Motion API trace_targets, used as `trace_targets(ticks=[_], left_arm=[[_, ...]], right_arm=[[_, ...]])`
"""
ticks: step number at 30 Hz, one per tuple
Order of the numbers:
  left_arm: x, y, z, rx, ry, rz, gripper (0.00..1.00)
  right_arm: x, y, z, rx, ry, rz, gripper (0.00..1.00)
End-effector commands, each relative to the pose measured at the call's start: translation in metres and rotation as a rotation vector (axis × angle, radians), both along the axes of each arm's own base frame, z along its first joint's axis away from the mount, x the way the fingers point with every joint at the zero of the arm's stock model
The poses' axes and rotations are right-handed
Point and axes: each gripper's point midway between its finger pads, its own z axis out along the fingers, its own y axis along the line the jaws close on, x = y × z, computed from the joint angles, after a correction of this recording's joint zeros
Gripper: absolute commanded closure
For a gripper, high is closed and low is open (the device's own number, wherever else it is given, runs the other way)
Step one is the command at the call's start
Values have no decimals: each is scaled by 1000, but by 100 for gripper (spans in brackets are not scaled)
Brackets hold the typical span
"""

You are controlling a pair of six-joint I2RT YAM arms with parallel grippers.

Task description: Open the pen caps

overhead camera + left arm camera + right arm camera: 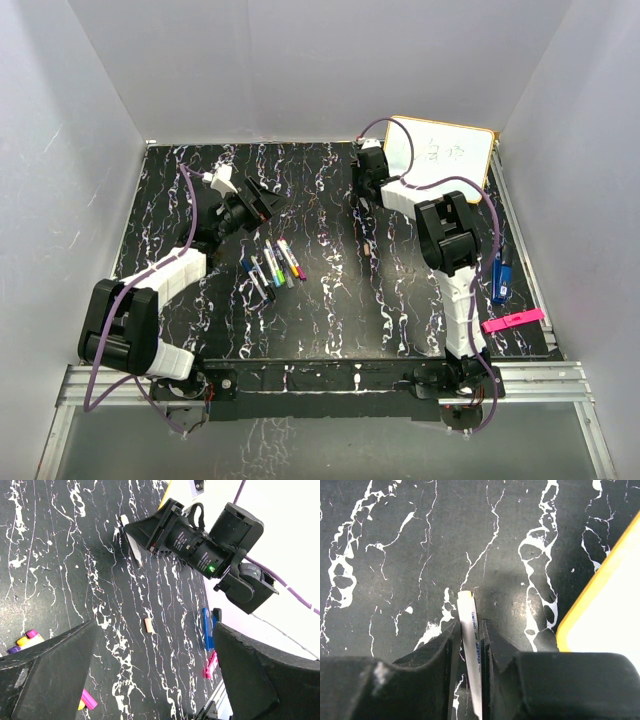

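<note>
Several white pens (272,265) with coloured pen caps lie in a loose row at the table's middle left. One more white pen (466,605) lies flat near the whiteboard, and my right gripper (470,630) is closing on its barrel, one finger on each side. The left wrist view shows that same pen (135,550) sticking out under the right gripper (150,532). A single orange cap (148,625) lies loose on the table. My left gripper (156,645) hangs open above the table with nothing in it, just behind the row of pens (27,639).
A yellow-framed whiteboard (440,155) lies at the back right, close to the right gripper. A blue chunky object (501,281) and a pink flat clip (513,321) rest near the table's right edge. White walls enclose the table on three sides.
</note>
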Motion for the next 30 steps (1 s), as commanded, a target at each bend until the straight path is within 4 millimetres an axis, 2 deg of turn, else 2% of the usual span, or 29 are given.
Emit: trace_targets(ticks=[1,6,9,17,21,30], left_arm=[[-4,-2,19,-20,-56,-17,1],[-6,-1,19,-20,-57,-15,1],[-6,-1,19,-18,-57,-15,1],[-7,0,17,-18,-50,-12,1],[-7,-1,18,-21,-52,-15,1],[-6,-3,21,-16,-57,-25,1]], right_arm=[[-18,2,0,8,36,1,81],[-29,8,9,39,33,11,83],[-35,10,11,43,38,20,89],[-57,21,18,58,10,124,90],[-58,25,21,24,-26,211,88],[-47,37,25,-29,-103,358,82]])
